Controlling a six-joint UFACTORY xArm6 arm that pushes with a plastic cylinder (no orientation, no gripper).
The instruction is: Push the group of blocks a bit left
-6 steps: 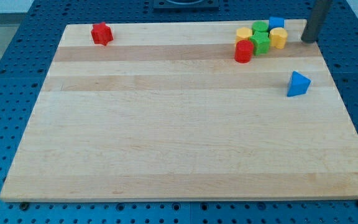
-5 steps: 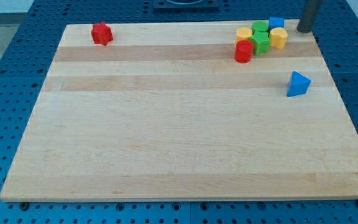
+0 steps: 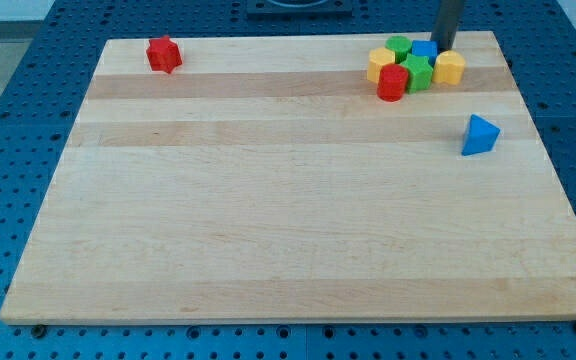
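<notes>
Where my tip (image 3: pixel 444 50) meets blue block (image 3: pixel 424 49), board's top edge (image 3: pixel 298 40) near

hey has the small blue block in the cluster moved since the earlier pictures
Yes. The blue block has slid toward the view's left, judged against the board's top edge; my tip now sits just right of it.

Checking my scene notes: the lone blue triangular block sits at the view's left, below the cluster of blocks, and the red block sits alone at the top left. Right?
Not quite. The camera view shows the blue triangular block at the view's right, below the cluster; the red block does sit alone top left.
</notes>
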